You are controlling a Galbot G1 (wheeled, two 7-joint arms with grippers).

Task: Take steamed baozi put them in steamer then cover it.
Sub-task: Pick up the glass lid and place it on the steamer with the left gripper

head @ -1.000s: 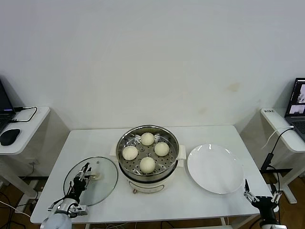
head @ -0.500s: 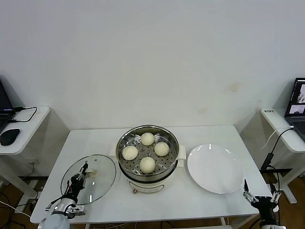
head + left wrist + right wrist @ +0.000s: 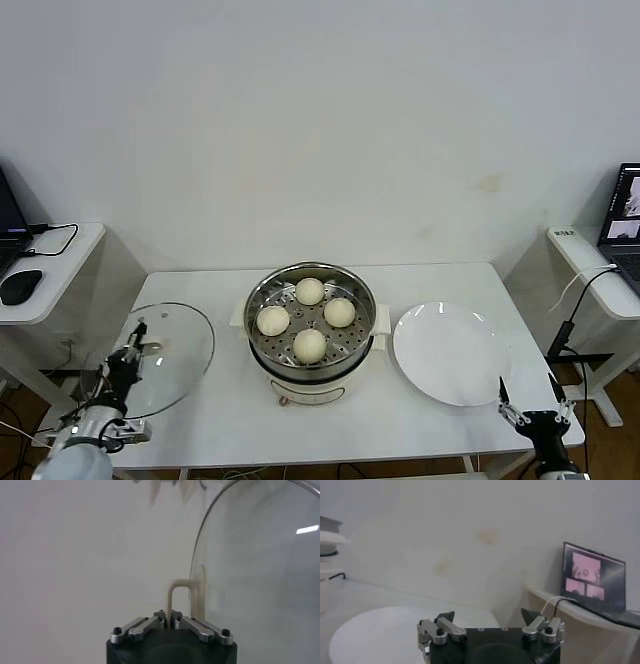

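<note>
Jaws of left gripper (image 3: 168,614) clenched on cover (image 3: 160,357) handle, lower left of frame, lid tilted. Steamer (image 3: 311,318) lies to its right, baozi (image 3: 309,344) inside. Right gripper (image 3: 528,400) jaws released, lower right.

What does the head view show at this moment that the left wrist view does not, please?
Only the head view shows the steamer with four steamed baozi inside, the white plate, the table and the right gripper, open near the table's front right corner. Only the left wrist view shows the left gripper shut on the cover's pale handle. Both show the glass cover held by the left gripper, off the steamer.
</note>
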